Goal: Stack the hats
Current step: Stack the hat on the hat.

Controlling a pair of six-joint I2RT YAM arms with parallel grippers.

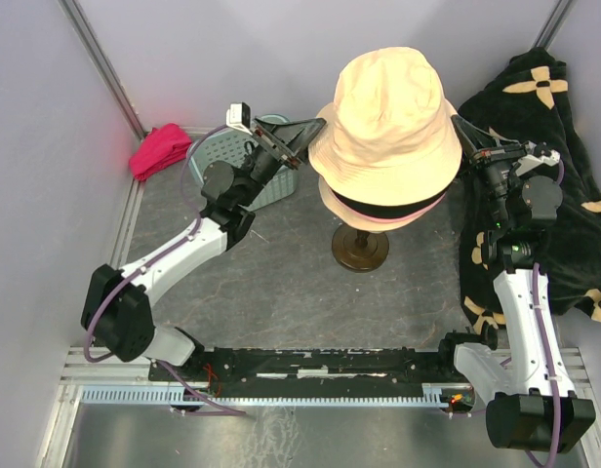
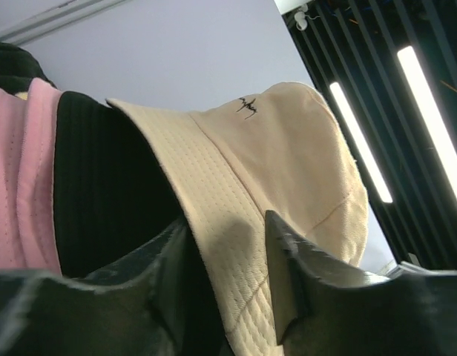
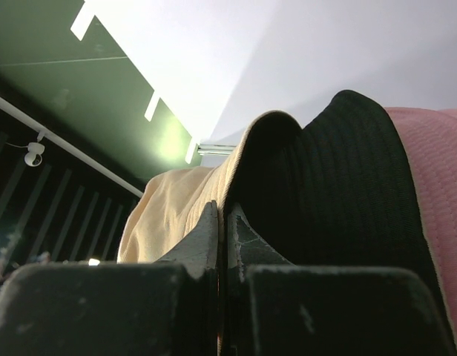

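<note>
Hats (image 1: 379,207) stacked on stand (image 1: 360,249), cream hat (image 1: 388,107) topmost. Left claw (image 1: 308,136) raised, spread astride its brim. Right claw (image 1: 461,127) raised opposite, pinching brim's other side.

Grey flat counter (image 1: 281,292) carries a dark brown round stand base (image 1: 360,249) at centre, teal slatted plastic basket (image 1: 215,148) far left, crumpled magenta cloth (image 1: 159,149) near it, black beige-flowered cloth (image 1: 564,146) right.

Stack of hats (image 1: 388,127) atop a stand (image 1: 360,249), basket (image 1: 215,151) left, cloth (image 1: 564,175) right
</note>
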